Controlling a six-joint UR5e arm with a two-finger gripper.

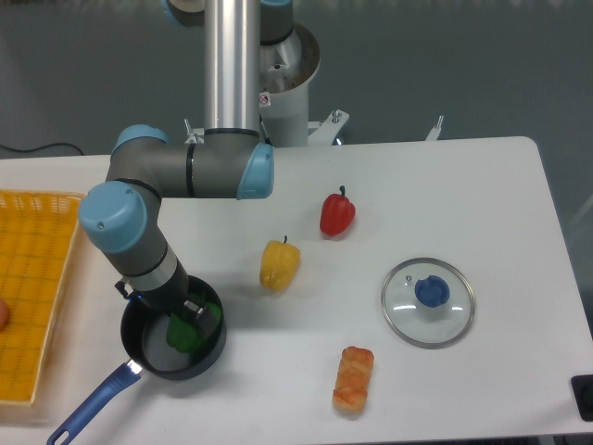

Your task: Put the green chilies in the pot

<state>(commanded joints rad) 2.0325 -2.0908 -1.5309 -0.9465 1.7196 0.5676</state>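
down inside the pot (148,363) at the front left of the table (482,185), the gripper (185,318) reaches in from above, its wrist and the blue-capped arm joint covering much of the pot's far rim. the green chili (182,336) sits right under the fingertips, low in the pot on its grey floor, toward the right wall. the fingers are on either side of the chili's top, but the arm hides too much of them to tell whether they are clamped on it or parted around it.

just around the gripper, the dark pot wall circles both it and the chili. the blue handle (90,406) runs out from the pot toward the front left edge of the table, away from the gripper.

to the gripper's right, near but apart from the pot, a yellow pepper (279,264) stands on the table. farther right and back stands a red pepper (337,214). to the right and slightly forward of the gripper lies an orange-brown food toy (353,378). well to the right lies a glass lid (427,302) with a blue knob, flat on the table.

to the gripper's left, a yellow basket (37,278) sits at the table's left edge, with a bit of something orange showing at the frame's border.
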